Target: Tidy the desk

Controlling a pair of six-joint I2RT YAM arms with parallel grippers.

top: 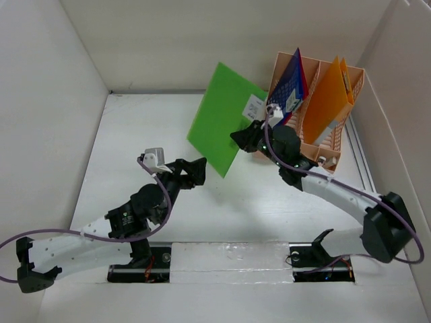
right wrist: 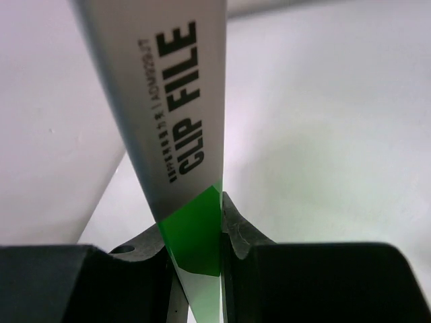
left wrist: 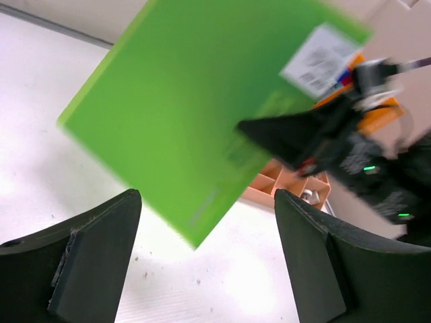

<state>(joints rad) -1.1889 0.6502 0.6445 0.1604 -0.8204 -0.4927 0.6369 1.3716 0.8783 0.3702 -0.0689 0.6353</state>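
Note:
A green clip file hangs tilted above the white desk, just left of the rack. My right gripper is shut on its right edge; in the right wrist view the jaws pinch the file's green spine and its label "CLIP FILE". My left gripper is open and empty, high over the desk just left of the file's bottom corner. In the left wrist view the green file fills the top, with my right gripper on its edge.
A peach-orange slotted file rack stands at the back right by the wall, holding a dark blue folder and an orange folder. White walls enclose the desk on three sides.

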